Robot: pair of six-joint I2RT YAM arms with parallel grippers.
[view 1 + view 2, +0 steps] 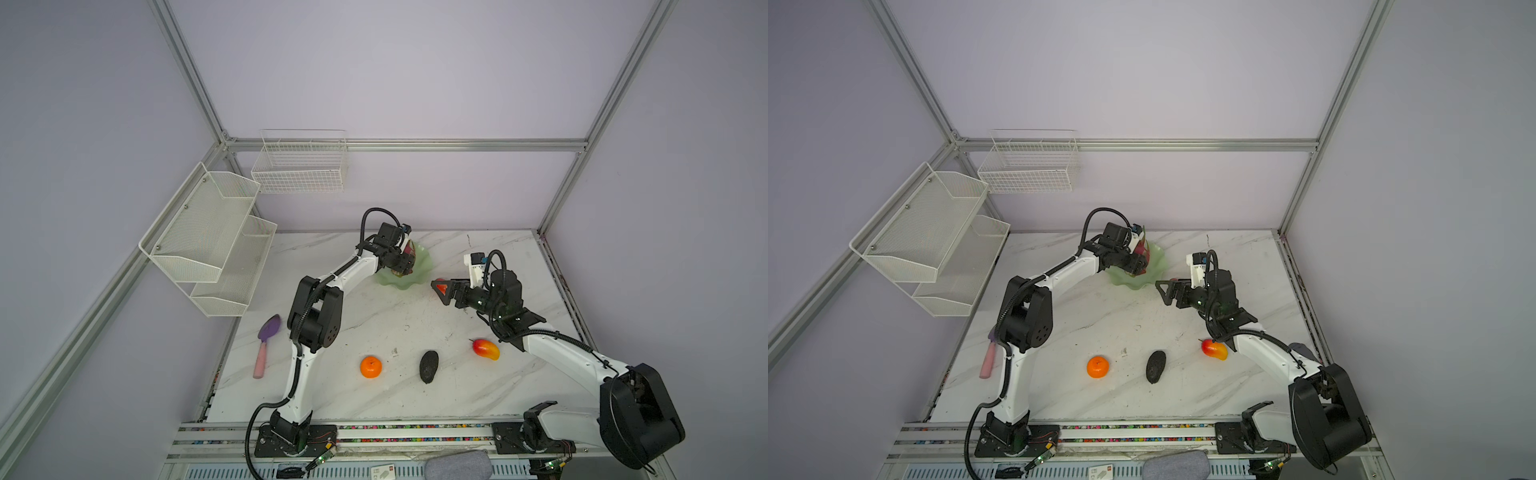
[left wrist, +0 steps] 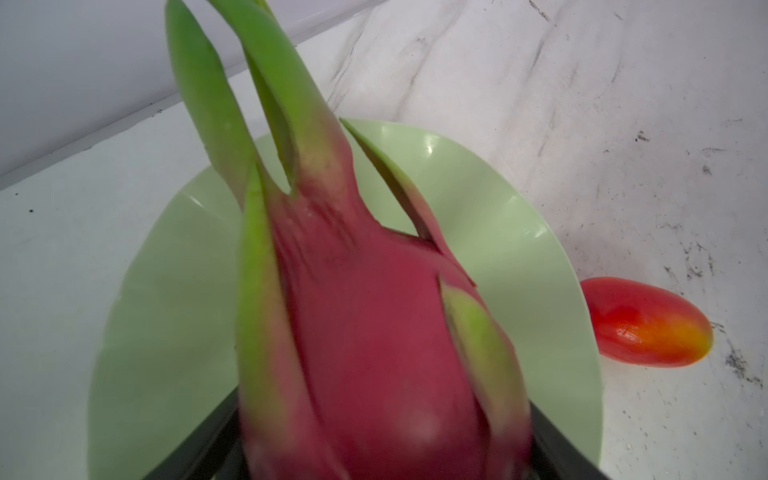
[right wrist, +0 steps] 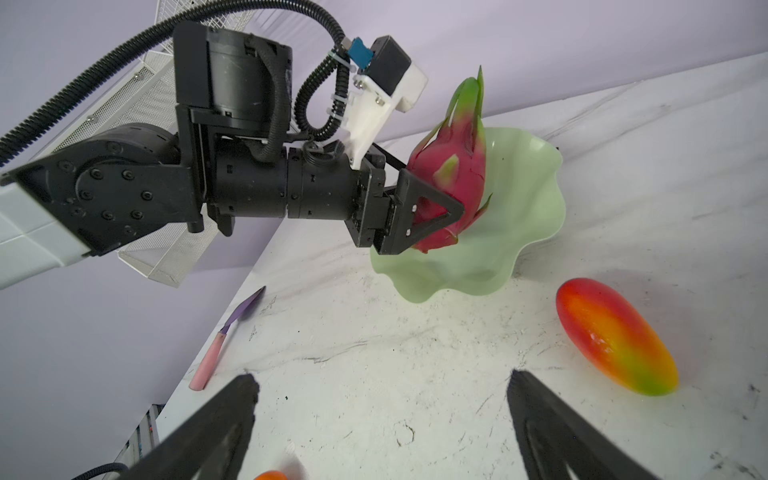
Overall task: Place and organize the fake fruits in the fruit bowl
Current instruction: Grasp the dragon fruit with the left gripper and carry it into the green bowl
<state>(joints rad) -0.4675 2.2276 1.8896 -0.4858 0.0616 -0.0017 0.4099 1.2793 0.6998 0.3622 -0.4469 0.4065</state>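
The left jaws held the dragon fruit (image 3: 465, 183) over the bowl (image 3: 528, 195), maybe just touching it. The best way was to lower it gently, then let go, so it would not roll. The right jaws were wide open near a mango (image 3: 615, 336).

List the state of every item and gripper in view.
dragon fruit, gripped over the fruit bowl
left gripper, fingers shut on dragon fruit
right gripper, open, empty
fruit bowl, upright, no loose fruit inside
mango beside the bowl, lying on the table
second mango, lying on the table
orange, on the table
avocado, on the table
trowel, lying on the table
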